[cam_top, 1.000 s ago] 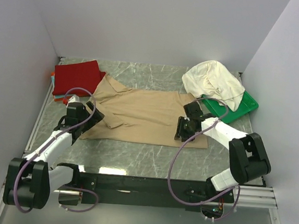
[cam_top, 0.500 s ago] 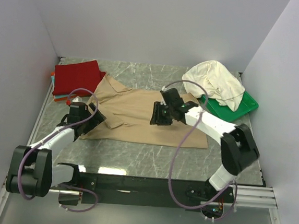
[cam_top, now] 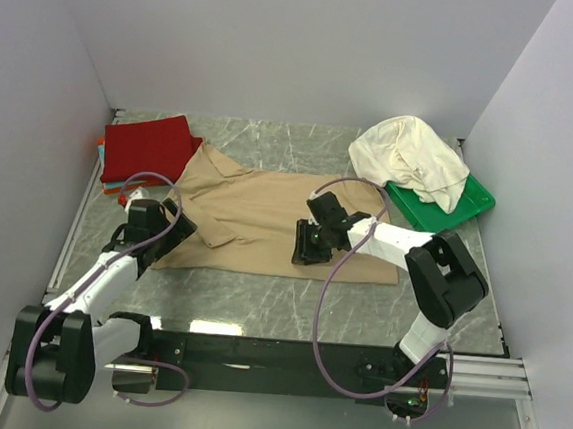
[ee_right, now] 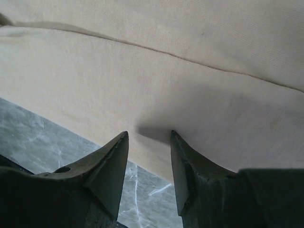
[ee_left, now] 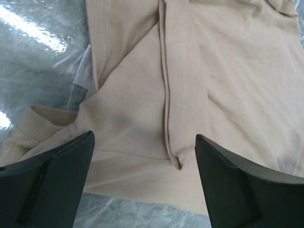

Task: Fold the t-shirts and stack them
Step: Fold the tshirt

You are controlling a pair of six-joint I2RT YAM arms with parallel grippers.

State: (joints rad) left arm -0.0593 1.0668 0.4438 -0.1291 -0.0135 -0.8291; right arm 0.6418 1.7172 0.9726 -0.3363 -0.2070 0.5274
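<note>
The left hand [ee_left: 143,142], spread wide and empty, hovers over the left edge of the tan shirt [cam_top: 257,212], which lies flat on the desk [cam_top: 259,297]. The right hand [ee_right: 148,135], narrowly parted and empty, is at the shirt's near hem. Beyond the tan shirt are a folded red shirt [cam_top: 147,147] on the left and a crumpled white shirt [cam_top: 407,155] on the right.

No legible text, white tag [ee_left: 83,69] on tan t-shirt [ee_left: 232,76] unreadable

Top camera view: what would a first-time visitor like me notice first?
A big tan t-shirt lies spread across the middle of the marble table, with the left arm's fingers open over its left end and the right arm's fingers open at its near edge. A crumpled cream-white shirt is heaped on a green tray far right, and a folded deep red shirt sits far left.
</note>
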